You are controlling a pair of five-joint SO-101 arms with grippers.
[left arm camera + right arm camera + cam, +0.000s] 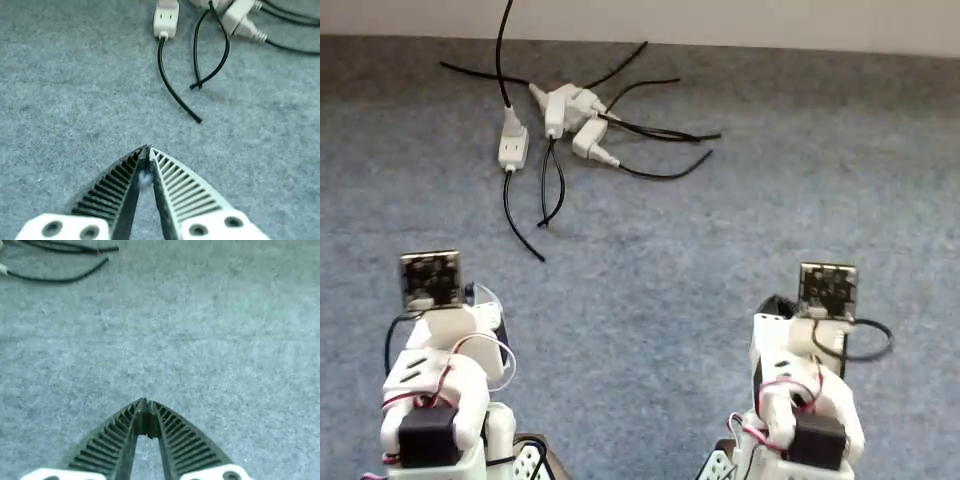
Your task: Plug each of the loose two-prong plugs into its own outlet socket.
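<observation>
Plug [592,142], apparently seated, sits in outlet block [560,105]. Left gripper [146,150] and right gripper [145,402], both pinched shut and empty, sit well short of it. Advisable: open wide, grip plug's body squarely.

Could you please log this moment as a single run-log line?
left gripper shut, empty | right gripper shut, empty | plug cluster far ahead on carpet, untouched
</observation>
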